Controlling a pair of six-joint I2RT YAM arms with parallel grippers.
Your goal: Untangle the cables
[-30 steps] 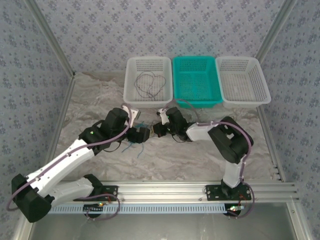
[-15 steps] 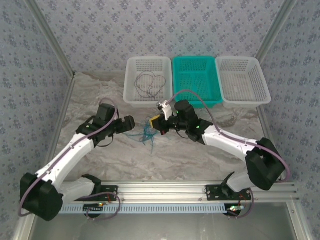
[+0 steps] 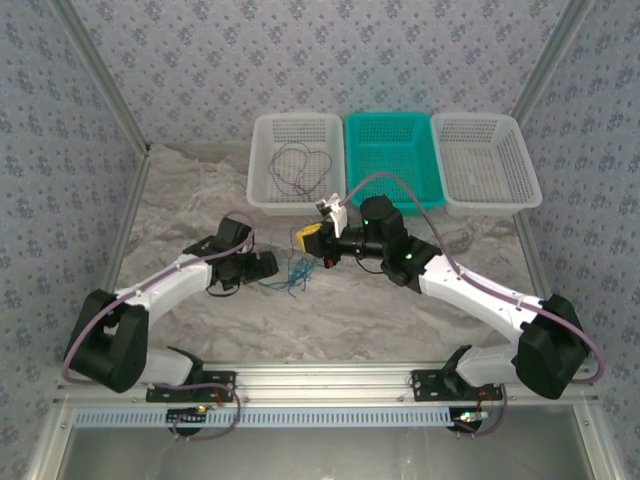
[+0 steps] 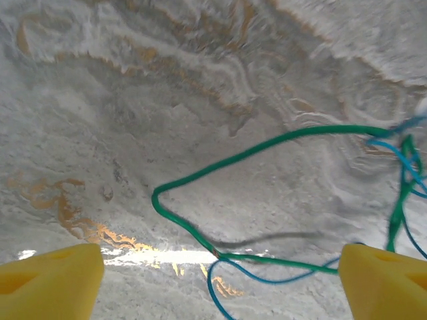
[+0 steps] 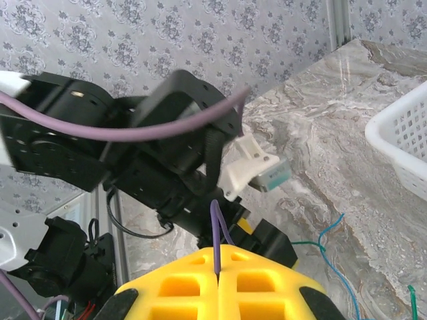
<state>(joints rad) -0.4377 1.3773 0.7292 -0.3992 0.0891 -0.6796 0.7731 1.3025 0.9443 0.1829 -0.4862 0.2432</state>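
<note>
A tangle of thin blue and green cables (image 3: 293, 272) lies on the marble table between my two grippers. In the left wrist view the green cable (image 4: 267, 143) bends across the marble and the blue cable (image 4: 220, 280) loops under it. My left gripper (image 3: 267, 266) sits low just left of the tangle, open (image 4: 220, 290), with both strands lying between its yellow fingertips (image 4: 50, 280). My right gripper (image 3: 309, 238) hovers above the tangle's right side. Its yellow jaws (image 5: 218, 270) are shut, pinching a short loop of thin purple wire (image 5: 215, 227). A dark cable (image 3: 300, 168) lies coiled in the left white basket (image 3: 262, 150).
A teal basket (image 3: 436, 165) and a second white basket (image 3: 522, 160) stand in a row with the first at the back of the table. Patterned walls with metal posts close in the sides. The aluminium rail (image 3: 330, 380) runs along the near edge.
The right arm has stretched left and lifted, and the left gripper backed off left, then dropped low beside the tangle. The blue and green cables shifted a little toward the middle.
</note>
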